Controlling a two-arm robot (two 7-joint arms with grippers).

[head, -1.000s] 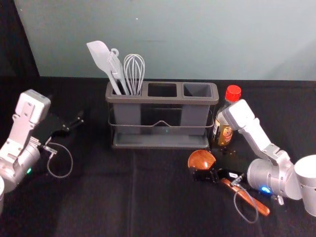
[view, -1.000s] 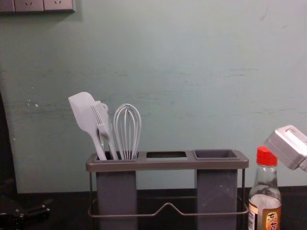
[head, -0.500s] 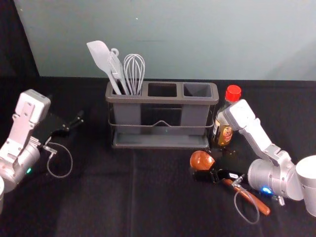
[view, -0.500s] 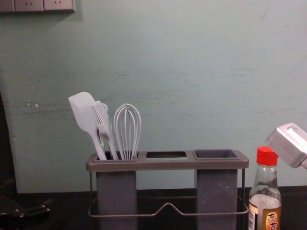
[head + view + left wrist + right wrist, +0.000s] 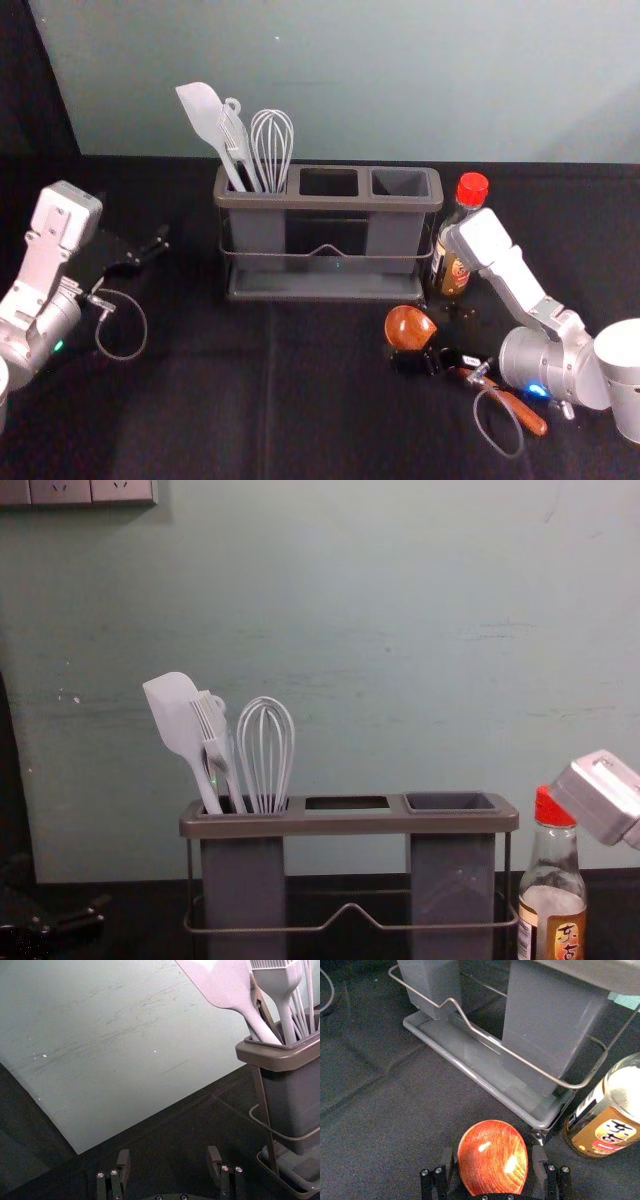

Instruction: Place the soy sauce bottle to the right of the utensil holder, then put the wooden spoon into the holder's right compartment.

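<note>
Right arm shifted slightly since the earlier frame. Your right gripper sits before the grey plastic utensil holder's right front corner, fingers apart, straddling the reddish-brown wooden spoon's bowl on the table. The red-capped glass soy sauce bottle stands just beside the holder's right edge, near your fingers. Left gripper parked left of the holder, well apart from it, fingers apart.

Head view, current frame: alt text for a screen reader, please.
Robot's black right gripper is open at the bowl of a reddish-brown wooden spoon lying on black cloth. Behind is a grey three-compartment utensil holder, pale utensils in its left compartment; a red-capped glass soy sauce bottle stands right of it. Left gripper sits off left.
</note>
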